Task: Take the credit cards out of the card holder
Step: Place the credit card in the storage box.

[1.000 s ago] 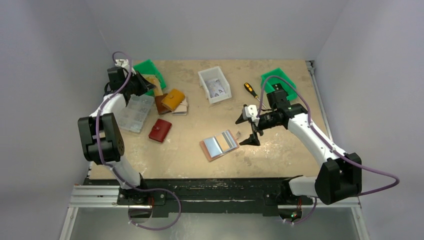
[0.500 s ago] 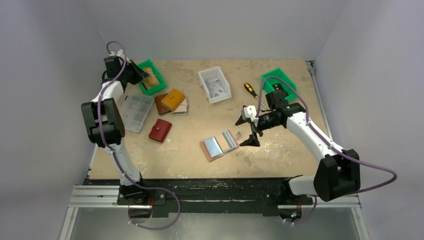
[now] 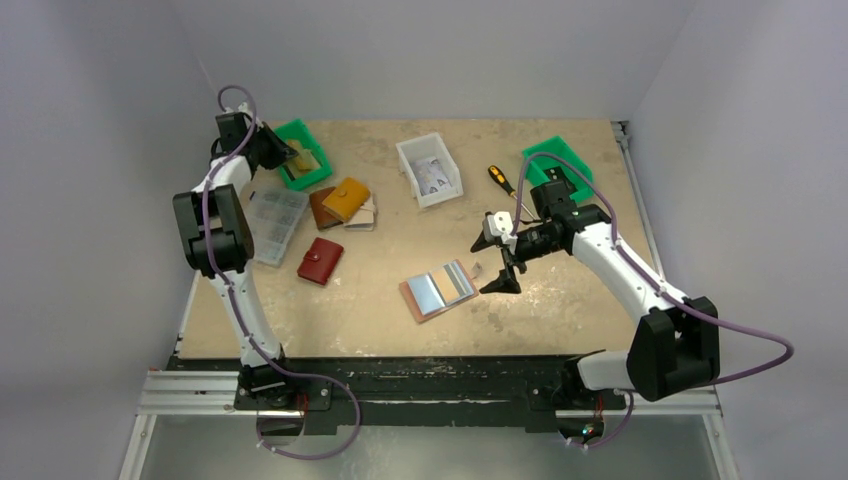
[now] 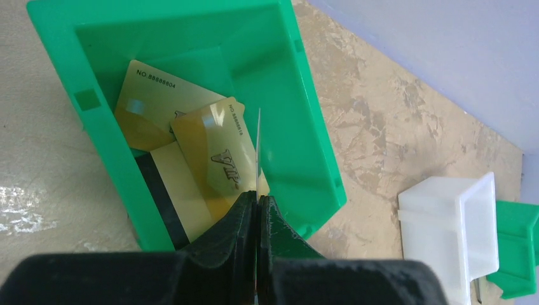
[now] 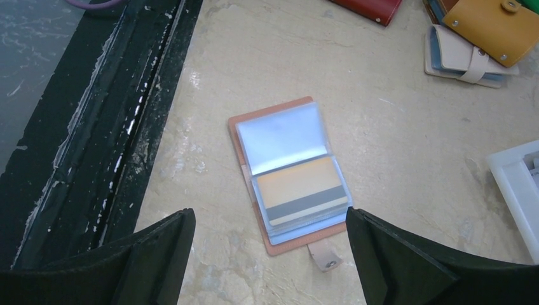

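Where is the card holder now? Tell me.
In the top view, the card holder lies open on the table, front centre, just left of the open right gripper.

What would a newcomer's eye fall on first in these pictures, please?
At the far-left corner of the table, the left gripper pinches a thin card edge-on over a green bin holding gold cards. Near the front middle, the card holder lies open beneath the wide-open right gripper, a tan card showing in one sleeve.
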